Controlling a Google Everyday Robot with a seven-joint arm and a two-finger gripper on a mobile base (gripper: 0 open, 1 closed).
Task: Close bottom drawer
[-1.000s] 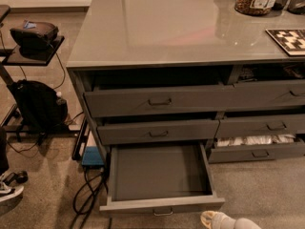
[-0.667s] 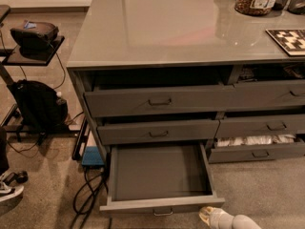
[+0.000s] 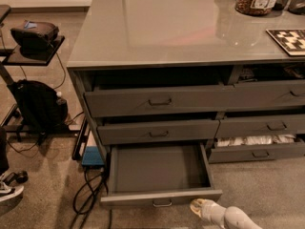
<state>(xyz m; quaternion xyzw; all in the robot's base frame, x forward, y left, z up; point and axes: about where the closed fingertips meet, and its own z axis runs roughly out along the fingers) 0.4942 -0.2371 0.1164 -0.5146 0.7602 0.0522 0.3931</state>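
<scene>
The pincer, open or closed I cannot tell, is sitting low beside the bottom drawer's front panel; pushing squarely near the handle is looking wisest.

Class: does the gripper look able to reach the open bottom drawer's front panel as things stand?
Probably yes. The gripper hangs low, just in front of the right end of the front panel of the bottom drawer, with nothing visible between them.

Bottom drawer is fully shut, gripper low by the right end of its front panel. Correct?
No. The bottom drawer is pulled wide open, tray interior bare, per the camera view. The gripper is indeed low by the right end of its front panel.
</scene>
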